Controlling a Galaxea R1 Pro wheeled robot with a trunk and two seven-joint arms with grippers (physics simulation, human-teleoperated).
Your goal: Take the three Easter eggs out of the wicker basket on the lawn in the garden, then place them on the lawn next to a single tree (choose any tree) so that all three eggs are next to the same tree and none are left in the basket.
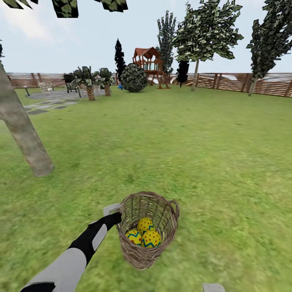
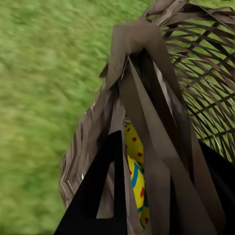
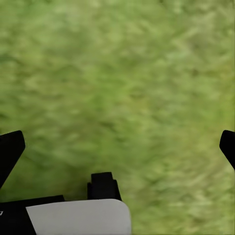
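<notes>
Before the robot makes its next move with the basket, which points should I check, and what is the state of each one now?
1. All three Easter eggs inside the wicker basket: ok, three yellow eggs show at its bottom.
2. Left gripper at the basket rim: ok in the head view; the left wrist view shows the weave pressed close against its fingers.
3. Firm grasp on the rim: cannot tell, the jaws are hidden behind the weave.
4. Right gripper free: ok, jaws wide apart over bare lawn.
5. A tree to set the eggs beside: ok, a grey trunk stands on the grass ahead to the left.
6. Basket upright: not ok, it looks tilted.
</notes>
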